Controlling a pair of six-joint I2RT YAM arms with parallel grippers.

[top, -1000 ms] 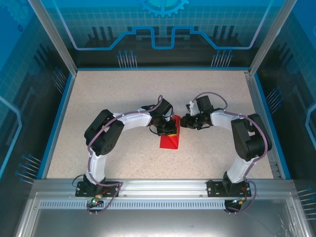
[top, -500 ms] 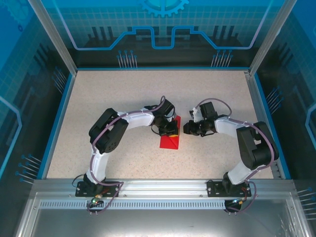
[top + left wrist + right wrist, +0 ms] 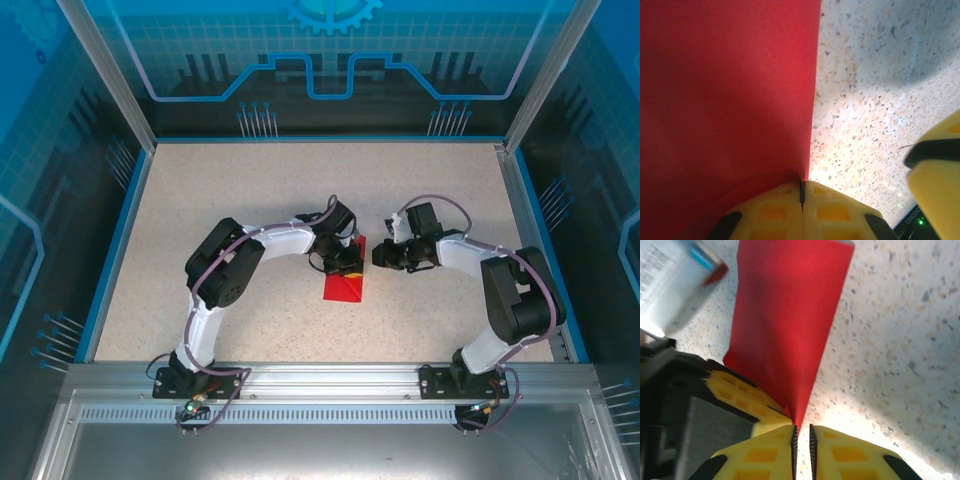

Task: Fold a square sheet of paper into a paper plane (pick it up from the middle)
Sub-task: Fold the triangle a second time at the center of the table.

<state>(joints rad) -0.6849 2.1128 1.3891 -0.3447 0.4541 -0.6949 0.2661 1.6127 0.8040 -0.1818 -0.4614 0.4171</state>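
Observation:
The red sheet of paper [image 3: 344, 283] lies folded and narrowed on the speckled table, its pointed end towards the far side. My left gripper [image 3: 346, 258] is shut on the paper's right edge; in the left wrist view the red paper [image 3: 725, 95] runs straight into the closed fingertips [image 3: 801, 186]. My right gripper [image 3: 379, 257] sits just right of the paper. In the right wrist view the red paper [image 3: 790, 315] tapers to a tip right at the gripper [image 3: 801, 432], whose jaws stand a narrow gap apart with table showing between them.
The two grippers are close together: the left gripper's yellow finger [image 3: 742, 395] sits beside the right jaws, and the right one's finger [image 3: 935, 175] shows in the left wrist view. Blue walls [image 3: 130, 210] edge the table.
The right gripper has drawn back slightly to the right. The left arm has swung in slightly; its gripper stays shut on the paper, which has barely moved.

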